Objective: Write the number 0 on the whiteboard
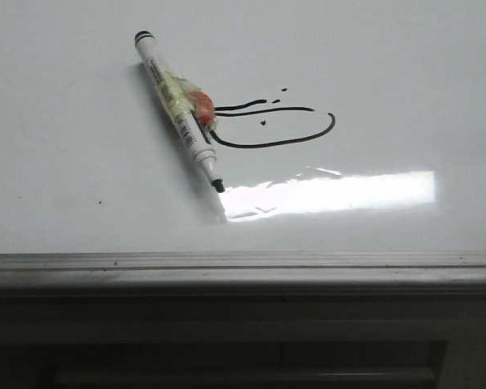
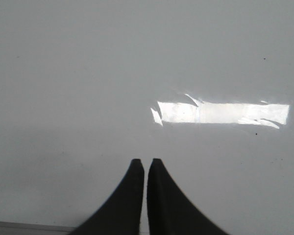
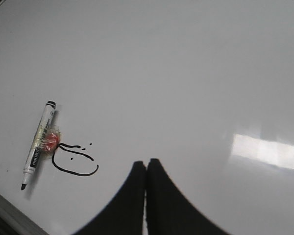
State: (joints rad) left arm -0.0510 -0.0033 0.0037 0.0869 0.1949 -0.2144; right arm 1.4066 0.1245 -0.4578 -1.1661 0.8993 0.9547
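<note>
Front view shows us the number 0 (image 1: 279, 126) on the whiteboard (image 1: 81, 178), touching an uncapped marker (image 1: 180, 111) lying just left of it; our left fingers (image 2: 137, 169) and right fingers (image 3: 138, 170) sit closed, empty.

uncapped marker (image 1: 178, 111) lying flat, glare patch (image 1: 332, 193)

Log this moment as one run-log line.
marker: lying on whiteboard, uncapped | number 0: drawn, incomplete | left tool: shut, empty | right tool: shut, empty
</note>
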